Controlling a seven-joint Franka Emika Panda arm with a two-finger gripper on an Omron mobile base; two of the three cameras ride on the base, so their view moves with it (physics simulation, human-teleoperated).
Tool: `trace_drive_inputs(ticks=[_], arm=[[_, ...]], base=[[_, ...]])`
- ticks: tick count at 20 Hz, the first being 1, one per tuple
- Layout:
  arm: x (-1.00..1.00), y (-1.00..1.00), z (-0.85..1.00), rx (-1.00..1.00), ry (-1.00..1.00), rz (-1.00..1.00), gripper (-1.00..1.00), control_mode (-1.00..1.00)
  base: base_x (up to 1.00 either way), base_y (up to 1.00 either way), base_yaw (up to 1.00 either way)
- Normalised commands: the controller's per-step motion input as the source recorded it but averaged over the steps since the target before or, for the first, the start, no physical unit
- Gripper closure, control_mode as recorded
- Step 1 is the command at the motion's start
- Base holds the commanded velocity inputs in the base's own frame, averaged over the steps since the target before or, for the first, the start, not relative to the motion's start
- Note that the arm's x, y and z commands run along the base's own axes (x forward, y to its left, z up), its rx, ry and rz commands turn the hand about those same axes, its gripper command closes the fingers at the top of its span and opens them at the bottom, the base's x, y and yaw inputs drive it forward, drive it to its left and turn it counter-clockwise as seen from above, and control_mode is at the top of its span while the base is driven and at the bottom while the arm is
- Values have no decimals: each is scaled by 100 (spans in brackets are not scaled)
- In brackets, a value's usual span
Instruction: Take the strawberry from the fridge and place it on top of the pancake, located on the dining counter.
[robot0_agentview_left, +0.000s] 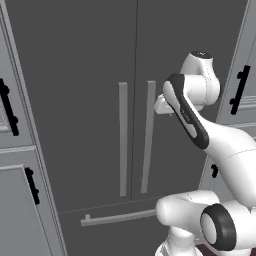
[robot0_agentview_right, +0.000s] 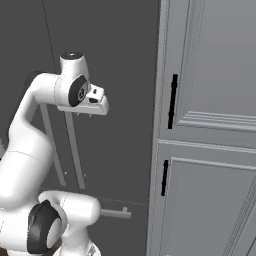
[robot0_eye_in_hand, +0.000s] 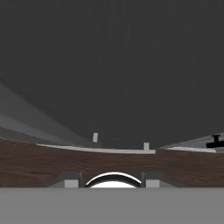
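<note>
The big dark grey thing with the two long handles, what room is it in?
Most likely a kitchen. The dark grey thing looks like a fridge with two doors, both shut, and a drawer bar at the bottom. Light grey cabinets with black handles stand on both sides of it.

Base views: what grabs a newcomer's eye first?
The tall dark grey fridge, both doors shut, its two long vertical handles side by side at the centre seam. The white arm rises in front, its gripper up beside the right-hand handle's top. Light grey cabinets with black handles flank the fridge.
</note>
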Motion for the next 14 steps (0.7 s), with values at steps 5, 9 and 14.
trace_drive_inputs(ticks=[5,9,14], arm=[[-3,0,0,0,0,0,-100,100],[0,0,0,0,0,0,-100,100],[0,0,0,0,0,0,-100,100]], base=[[-37,19,0],[-77,53,0],[-29,32,0]])
